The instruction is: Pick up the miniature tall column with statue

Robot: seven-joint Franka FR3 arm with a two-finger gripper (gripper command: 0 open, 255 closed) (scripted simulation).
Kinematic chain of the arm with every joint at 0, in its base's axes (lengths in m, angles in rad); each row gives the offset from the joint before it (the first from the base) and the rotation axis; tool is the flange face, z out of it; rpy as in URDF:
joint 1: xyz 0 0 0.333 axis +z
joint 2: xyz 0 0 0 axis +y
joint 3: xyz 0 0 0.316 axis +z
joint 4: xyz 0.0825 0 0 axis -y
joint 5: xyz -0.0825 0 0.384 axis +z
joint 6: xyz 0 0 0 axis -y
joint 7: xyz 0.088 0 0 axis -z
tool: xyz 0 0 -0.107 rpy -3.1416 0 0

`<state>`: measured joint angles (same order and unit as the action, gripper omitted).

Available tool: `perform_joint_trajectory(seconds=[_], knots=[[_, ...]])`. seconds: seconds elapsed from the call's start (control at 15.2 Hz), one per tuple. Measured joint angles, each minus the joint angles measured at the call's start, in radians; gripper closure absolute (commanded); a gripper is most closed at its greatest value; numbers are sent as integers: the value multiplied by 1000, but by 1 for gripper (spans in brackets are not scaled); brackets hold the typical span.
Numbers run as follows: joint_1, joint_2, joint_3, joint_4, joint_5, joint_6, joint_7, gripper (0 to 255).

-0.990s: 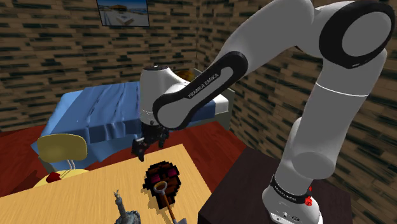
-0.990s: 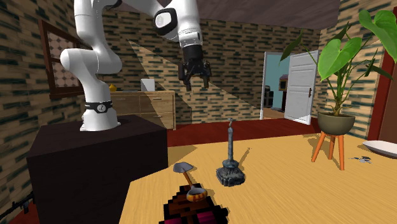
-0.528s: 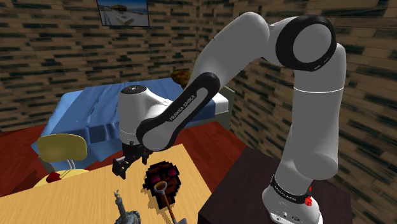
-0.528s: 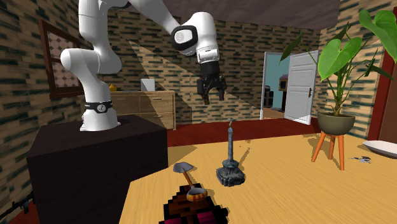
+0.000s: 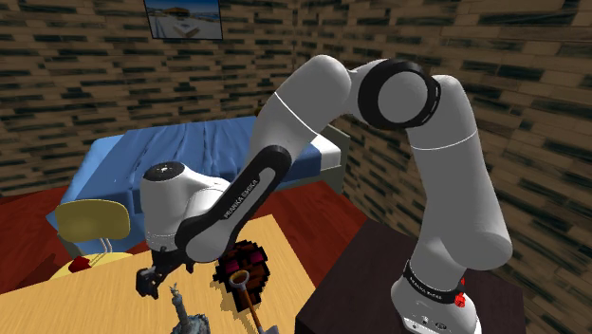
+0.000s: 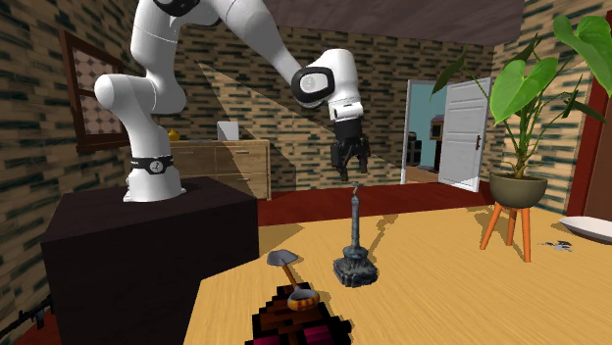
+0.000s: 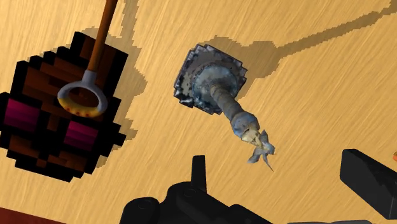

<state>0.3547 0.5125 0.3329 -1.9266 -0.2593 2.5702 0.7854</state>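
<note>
Hovers w/ gripper (image 6: 351, 176) wide open, nothing held, just above miniature column w/ statue (image 6: 354, 235). Stands upright on wooden tabletop (image 6: 441, 284) beside pixel-block figure (image 7: 38, 153). Aligned over statue tip, prob. for top-down grasp of thin shaft.

End effector (image 5: 152, 283) near statue-topped column (image 5: 183, 309), wooden table (image 5: 85, 299), dark blocky object (image 5: 243, 265), blue bed (image 5: 142, 163)
</note>
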Motion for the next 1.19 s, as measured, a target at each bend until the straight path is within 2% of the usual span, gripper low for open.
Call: perform_joint_trajectory(seconds=[0.46,0.53,1.19], knots=[[30,81,-32,20,-37,60,28,0],[31,85,-34,21,-39,64,29,255],[32,89,-36,22,-41,68,30,255]])
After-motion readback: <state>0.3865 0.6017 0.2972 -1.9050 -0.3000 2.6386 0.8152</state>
